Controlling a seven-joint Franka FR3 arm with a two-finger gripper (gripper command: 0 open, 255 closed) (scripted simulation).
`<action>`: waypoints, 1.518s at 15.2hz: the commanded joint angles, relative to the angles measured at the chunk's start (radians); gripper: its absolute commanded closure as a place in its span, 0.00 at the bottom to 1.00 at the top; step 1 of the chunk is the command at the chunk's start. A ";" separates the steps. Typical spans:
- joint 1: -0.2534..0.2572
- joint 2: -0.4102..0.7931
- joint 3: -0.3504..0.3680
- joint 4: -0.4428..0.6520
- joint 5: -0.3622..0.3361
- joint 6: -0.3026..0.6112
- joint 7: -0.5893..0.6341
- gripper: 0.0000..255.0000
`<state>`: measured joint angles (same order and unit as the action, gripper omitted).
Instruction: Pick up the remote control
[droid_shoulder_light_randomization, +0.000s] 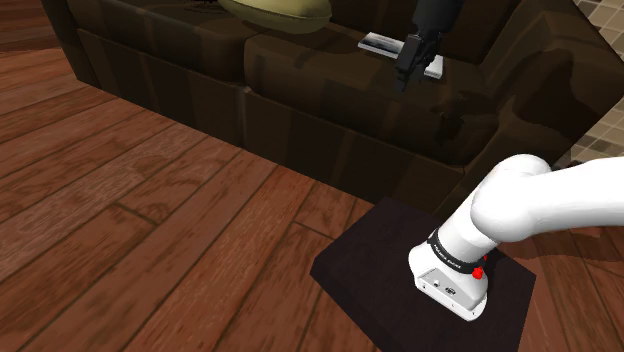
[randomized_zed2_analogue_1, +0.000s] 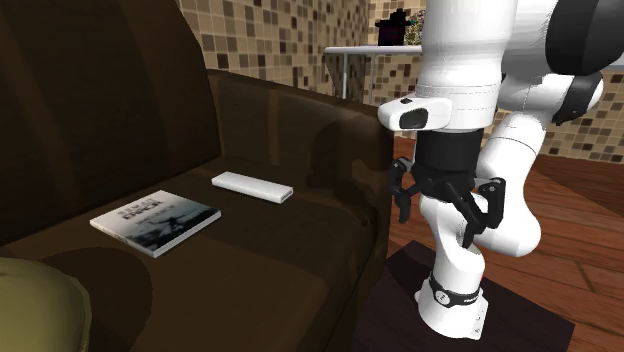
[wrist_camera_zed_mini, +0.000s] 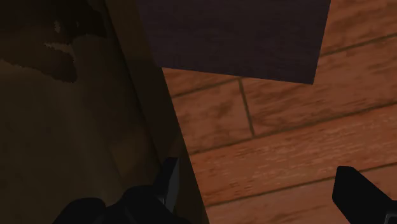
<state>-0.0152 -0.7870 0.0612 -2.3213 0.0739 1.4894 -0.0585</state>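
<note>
Second exterior view: remote (randomized_zed2_analogue_1: 251, 187), gripper (randomized_zed2_analogue_1: 437, 226) apart

On the sofa (randomized_zed2_analogue_1: 290, 262) seat the remote control (randomized_zed2_analogue_1: 252, 187) lies just beside the book (randomized_zed2_analogue_1: 155, 221), the cushion (randomized_zed2_analogue_1: 30, 305) lies farther along, and the gripper (randomized_zed2_analogue_1: 437, 218) hangs at the seat's front edge.

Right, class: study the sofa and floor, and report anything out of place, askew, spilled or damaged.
Nothing stands out. The white rectangular remote control and the grey-covered book lie flat and apart on the dark brown sofa; nothing is spilled or broken. The black fingers stand open.
</note>
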 joint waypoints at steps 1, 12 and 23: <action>0.000 0.000 0.000 0.000 0.000 0.000 0.000 0.00; -0.163 0.263 -0.104 0.161 -0.086 0.114 0.110 0.00; -0.297 0.498 -0.224 0.365 -0.131 0.165 0.216 0.00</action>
<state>-0.3014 -0.3078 -0.1533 -1.9755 -0.0546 1.6526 0.1450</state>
